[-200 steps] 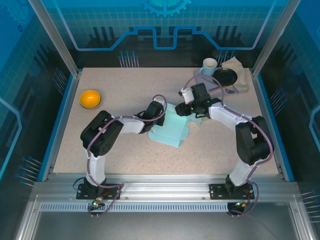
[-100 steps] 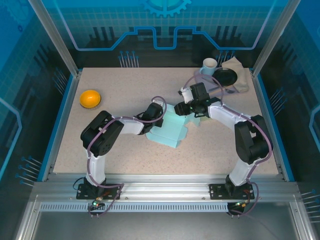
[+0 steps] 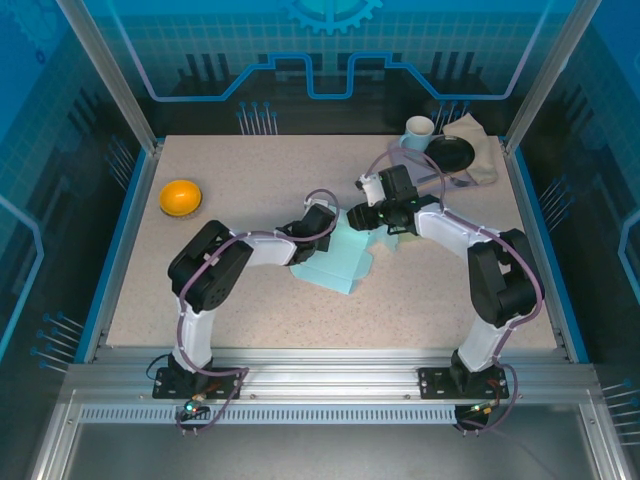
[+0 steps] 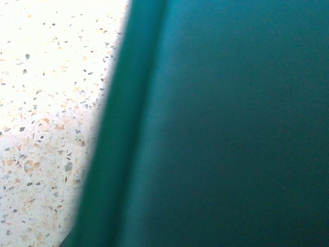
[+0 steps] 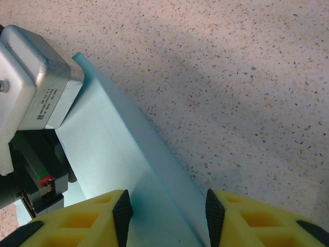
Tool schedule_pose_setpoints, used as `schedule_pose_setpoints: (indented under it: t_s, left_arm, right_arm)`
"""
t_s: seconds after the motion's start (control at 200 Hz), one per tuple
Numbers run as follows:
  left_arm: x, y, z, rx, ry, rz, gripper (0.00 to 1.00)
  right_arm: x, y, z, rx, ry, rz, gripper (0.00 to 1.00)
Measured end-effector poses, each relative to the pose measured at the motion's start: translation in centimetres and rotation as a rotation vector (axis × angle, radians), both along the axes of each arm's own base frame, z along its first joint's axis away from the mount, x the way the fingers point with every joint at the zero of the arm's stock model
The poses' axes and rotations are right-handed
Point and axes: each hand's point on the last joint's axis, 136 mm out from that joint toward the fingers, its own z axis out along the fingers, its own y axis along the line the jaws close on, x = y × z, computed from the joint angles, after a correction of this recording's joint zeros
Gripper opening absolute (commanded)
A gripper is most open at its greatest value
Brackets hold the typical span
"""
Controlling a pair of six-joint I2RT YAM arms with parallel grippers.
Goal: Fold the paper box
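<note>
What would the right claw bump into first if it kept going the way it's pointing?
Most likely the light blue paper box: its raised panel runs right between the right claw's yellow fingers. Just beyond sits the left arm's wrist. Depth is hard to judge.

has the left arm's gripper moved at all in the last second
Yes. The left gripper has shifted slightly right along the paper box, farther from the orange bowl, which has stayed put.

Matt paper box [image 3: 338, 262] (speckled table [image 3: 250, 180]).
</note>
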Motion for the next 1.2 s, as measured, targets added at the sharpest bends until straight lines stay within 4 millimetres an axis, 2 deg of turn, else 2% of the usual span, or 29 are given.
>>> schedule_pose_setpoints:
  t_s: [0.235,0.525,0.72,0.905,1.07,1.2]
  left_arm:
    - [-0.2,0.0,-0.2,-0.007,-0.003,0.01,0.0]
    - [-2.0,0.4,-0.3,-0.025,-0.011,-0.07,0.35]
    - [-3.0,0.6,0.4,-0.033,-0.018,-0.117,0.5]
    - [-4.5,0.8,1.4,-0.055,-0.035,-0.171,0.57]
    - [-6.7,1.8,2.5,-0.092,-0.04,-0.233,0.58]
    - [-6.3,3.4,4.2,-0.149,-0.06,-0.243,0.58]
  right_arm:
    - [0.0,0.0,0.0,0.005,-0.001,-0.006,0.45]
    - [-0.5,0.3,0.0,0.006,0.014,0.003,0.45]
    - [-0.6,0.3,0.0,0.008,0.017,0.002,0.45]
    - [-0.7,0.3,0.0,0.006,0.02,0.001,0.45]
    - [-0.7,0.2,-0.1,0.004,0.023,0.002,0.45]
    - [-0.8,0.3,-0.1,-0.001,0.024,0.002,0.46]
